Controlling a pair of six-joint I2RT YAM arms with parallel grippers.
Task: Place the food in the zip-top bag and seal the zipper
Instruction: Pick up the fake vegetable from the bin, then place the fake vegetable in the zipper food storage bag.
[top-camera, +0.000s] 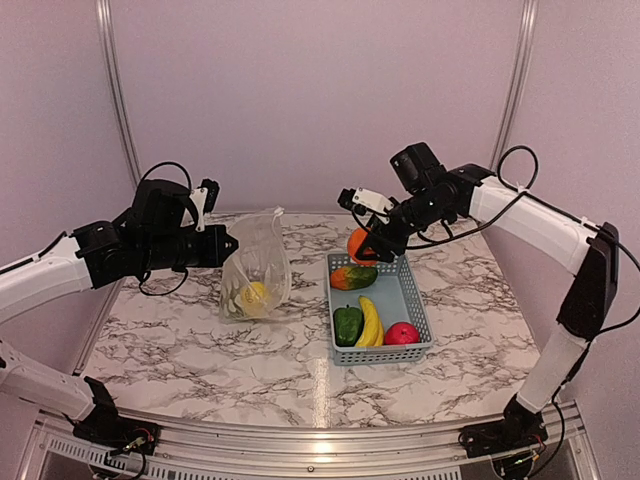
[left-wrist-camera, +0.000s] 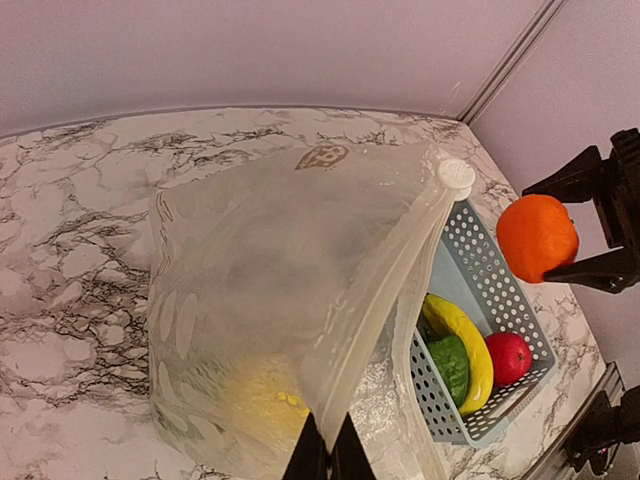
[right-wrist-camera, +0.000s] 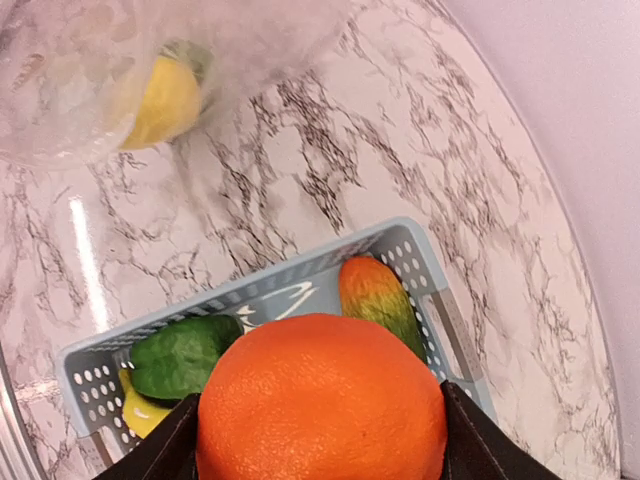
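The zip-top bag is held upright on the counter by the left gripper, which is pinched fully closed on its upper edge; a yellow piece is seen inside. The orange is gripped between the widely spread fingers of the right gripper, above the far end of the basket.

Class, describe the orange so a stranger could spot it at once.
Find the light-blue basket on the marble table. Above its far end, the right pincer holds the orange. It alone is round and all orange, and lifted clear of the basket.
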